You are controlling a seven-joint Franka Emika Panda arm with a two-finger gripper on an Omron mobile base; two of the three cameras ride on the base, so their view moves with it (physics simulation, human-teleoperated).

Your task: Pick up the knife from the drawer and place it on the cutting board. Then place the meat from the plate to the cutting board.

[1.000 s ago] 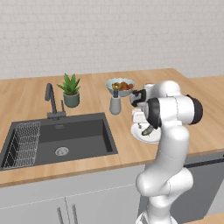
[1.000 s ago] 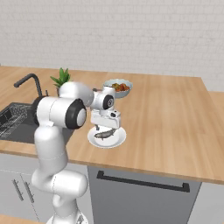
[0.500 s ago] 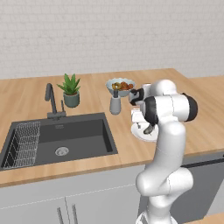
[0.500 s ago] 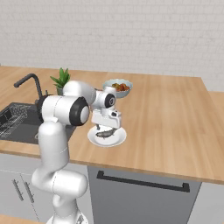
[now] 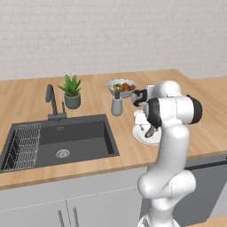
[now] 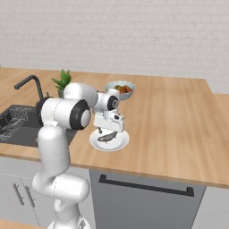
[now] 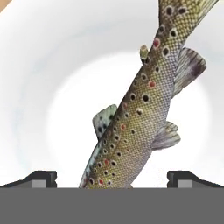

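The plate (image 6: 117, 144) sat near the front edge of the wooden surface (image 6: 179, 116). The spotted fish (image 7: 144, 113) lay on it. The end effector (image 7: 112, 177) hung right over the fish, fingers wide apart, one on each side. A fruit bowl (image 6: 120, 88) stood farther back.

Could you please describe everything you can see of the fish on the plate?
The fish is a whole trout, olive-brown and scaly with dark and red spots, pale greyish fins and a silvery belly. It lies flat across the middle of the white plate on the wooden counter. The open end effector hovers just above it, one fingertip on each side.
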